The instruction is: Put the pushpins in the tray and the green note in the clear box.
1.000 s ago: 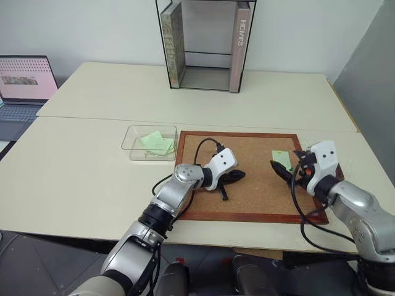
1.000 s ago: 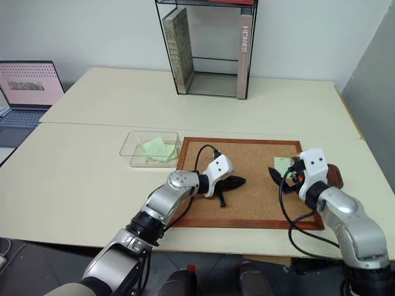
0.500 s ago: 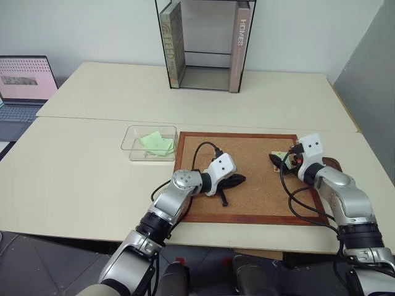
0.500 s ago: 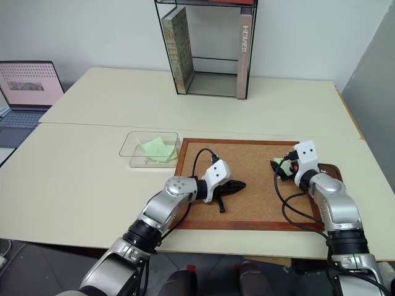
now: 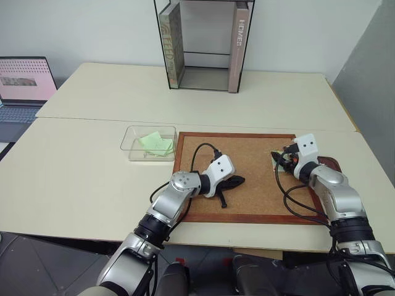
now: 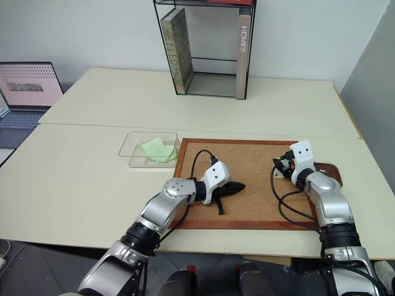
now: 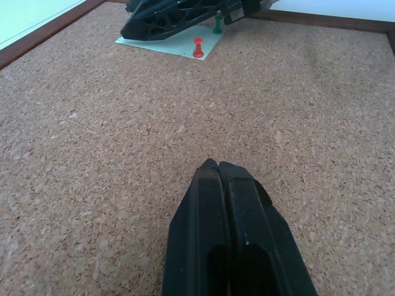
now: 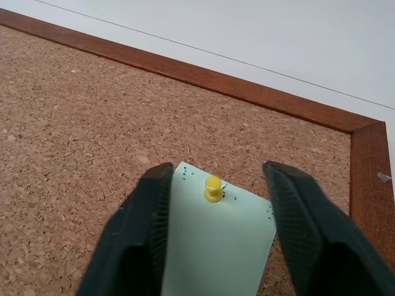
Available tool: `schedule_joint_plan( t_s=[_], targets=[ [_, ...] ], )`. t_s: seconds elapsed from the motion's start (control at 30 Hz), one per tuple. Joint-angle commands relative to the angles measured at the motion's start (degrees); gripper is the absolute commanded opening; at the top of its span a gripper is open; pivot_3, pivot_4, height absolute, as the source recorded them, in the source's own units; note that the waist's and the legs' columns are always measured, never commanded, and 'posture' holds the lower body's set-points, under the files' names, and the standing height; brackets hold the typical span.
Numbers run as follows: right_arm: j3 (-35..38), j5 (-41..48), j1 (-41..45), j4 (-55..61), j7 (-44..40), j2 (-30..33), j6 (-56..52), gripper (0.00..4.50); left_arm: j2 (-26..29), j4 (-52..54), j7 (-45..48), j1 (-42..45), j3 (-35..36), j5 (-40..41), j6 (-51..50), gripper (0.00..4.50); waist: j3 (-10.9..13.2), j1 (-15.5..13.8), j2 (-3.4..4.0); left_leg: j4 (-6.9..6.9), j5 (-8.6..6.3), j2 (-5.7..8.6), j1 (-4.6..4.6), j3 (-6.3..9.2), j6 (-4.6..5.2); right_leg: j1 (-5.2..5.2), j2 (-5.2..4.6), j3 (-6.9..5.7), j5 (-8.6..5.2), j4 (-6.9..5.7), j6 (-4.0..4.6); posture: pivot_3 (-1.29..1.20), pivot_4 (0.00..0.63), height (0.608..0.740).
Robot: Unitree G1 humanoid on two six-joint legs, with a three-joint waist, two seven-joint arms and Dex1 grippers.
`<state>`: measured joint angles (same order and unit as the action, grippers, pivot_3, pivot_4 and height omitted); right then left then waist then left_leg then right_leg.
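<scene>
The pale green note [image 8: 216, 246] lies pinned at the far right corner of the corkboard [image 5: 253, 185]. A yellow pushpin [image 8: 213, 188] stands in its top edge. My right gripper [image 8: 216, 166] is open, one finger on each side of that pin without touching it. A red pushpin [image 7: 198, 47] and a green pushpin [image 7: 217, 26] stick in the note beside the right gripper [image 7: 179, 15]. My left gripper [image 7: 216, 165] is shut and empty, resting on the cork mid-board. The dark tray [image 5: 330, 163] sits just right of the board, partly behind my right arm. The clear box [image 5: 129, 145] stands left of the board.
Lime-green crumpled papers [image 5: 155, 143] lie inside the clear box. A black-framed glass book stand [image 5: 203, 43] with books stands at the back of the table. A laptop [image 5: 24, 80] sits at the far left. The table [image 5: 80, 179] is bare between the laptop and the clear box.
My right gripper moved forward and down over the note, and its fingers narrowed around the yellow pin. The left gripper stayed where it was.
</scene>
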<state>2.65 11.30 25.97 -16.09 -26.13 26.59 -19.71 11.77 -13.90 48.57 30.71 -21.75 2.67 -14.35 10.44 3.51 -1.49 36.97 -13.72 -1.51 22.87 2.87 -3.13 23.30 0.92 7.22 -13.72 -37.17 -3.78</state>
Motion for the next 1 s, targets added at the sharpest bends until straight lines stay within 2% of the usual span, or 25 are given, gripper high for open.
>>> schedule_joint_plan(
  t_s=[0.03,0.27,1.0],
  targets=[
    [0.93,-0.44,1.69,0.04,-0.08,-0.41,1.74,1.37,0.81,-0.77,0.92,0.3,0.35,-0.2,0.07,0.0,0.0,0.12,0.0,0.0,0.0,0.0,-0.01,0.0,0.0,0.0,0.0,0.01,0.0,-0.01,0.0,0.0,0.15,0.74],
    [1.51,-0.99,1.46,0.15,0.13,-0.69,2.24,0.07,1.15,-0.96,1.15,0.56,0.48,-0.29,-0.12,0.0,0.0,0.33,0.0,0.01,0.0,0.0,-0.03,0.0,0.0,0.0,0.01,0.01,0.0,-0.05,0.0,0.0,0.15,0.74],
    [5.79,2.85,-3.4,19.47,2.4,-0.77,-5.87,0.07,1.54,-3.6,1.35,2.2,-0.19,-1.45,-1.75,0.0,0.0,0.42,0.02,0.03,0.01,0.0,-0.04,0.02,0.01,-0.03,0.01,0.0,0.01,-0.06,-0.02,0.0,0.15,0.74]
  ],
)
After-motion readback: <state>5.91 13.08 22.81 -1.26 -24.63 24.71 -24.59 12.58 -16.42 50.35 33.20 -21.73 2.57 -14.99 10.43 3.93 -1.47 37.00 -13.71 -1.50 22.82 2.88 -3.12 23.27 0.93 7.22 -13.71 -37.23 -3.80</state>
